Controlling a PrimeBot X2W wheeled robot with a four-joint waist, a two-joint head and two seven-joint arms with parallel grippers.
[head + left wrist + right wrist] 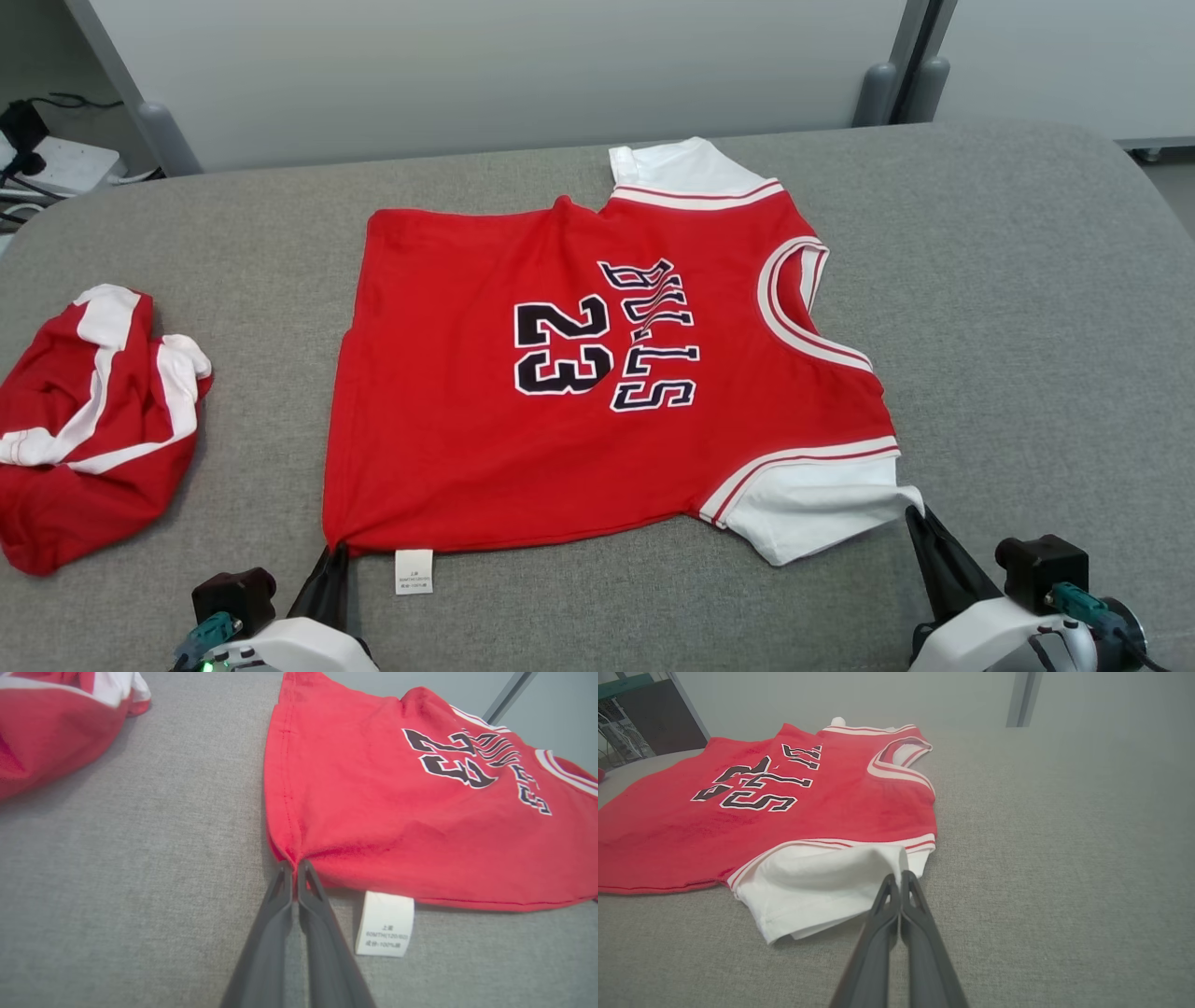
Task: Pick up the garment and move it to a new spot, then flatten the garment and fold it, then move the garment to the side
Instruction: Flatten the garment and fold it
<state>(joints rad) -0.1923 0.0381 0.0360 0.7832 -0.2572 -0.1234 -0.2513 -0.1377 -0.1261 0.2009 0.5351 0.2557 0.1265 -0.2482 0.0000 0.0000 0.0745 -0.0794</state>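
Observation:
The garment (523, 439) is a red jersey with white sleeves and "23 BULLS" in black print, spread flat on the grey cushion, collar to the right. My left gripper (336, 549) is shut on its near left hem corner (295, 861), beside a white care label (385, 924). The cloth puckers where the fingers pinch it. My right gripper (913, 511) is shut on the edge of the near white sleeve (831, 882), which lifts slightly at the pinch (901, 873).
A second red and white garment (84, 420) lies crumpled at the cushion's left edge. The grey cushion (1027, 327) stretches wide to the right. A pale wall panel (513, 65) and cables (37, 159) stand behind.

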